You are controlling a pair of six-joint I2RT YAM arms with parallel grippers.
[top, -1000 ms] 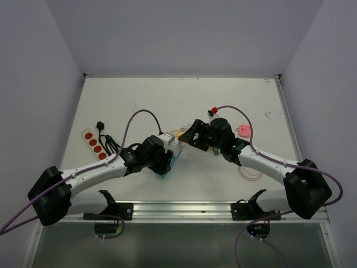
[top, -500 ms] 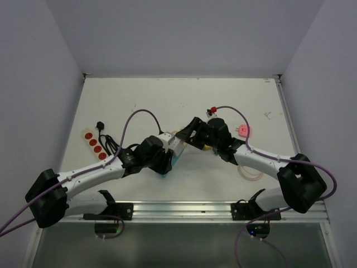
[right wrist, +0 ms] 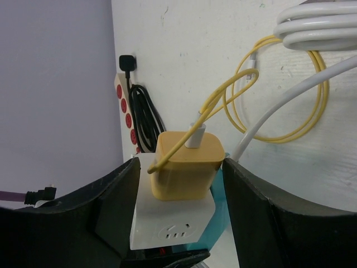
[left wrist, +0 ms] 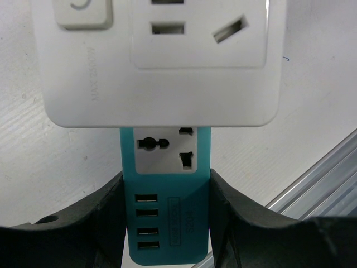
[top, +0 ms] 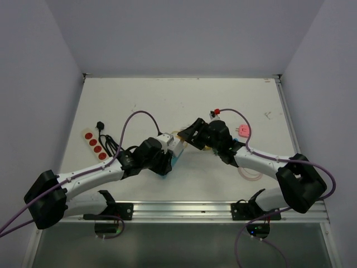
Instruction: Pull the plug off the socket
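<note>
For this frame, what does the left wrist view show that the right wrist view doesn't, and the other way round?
Left wrist only: the white socket's switch, the teal strip's USB ports, and the left fingers clamping that strip.
Right wrist only: the yellow plug seated in the socket, its yellow cable, a coiled white cable, a red-buttoned strip by the wall, and the right fingers flanking the plug.
Both: the white socket and the teal strip under it.

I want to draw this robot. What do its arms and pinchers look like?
The left arm and right arm are white tubes with chunky black joints. A purple cable loops along each. The fingers are thick, black and curved.
</note>
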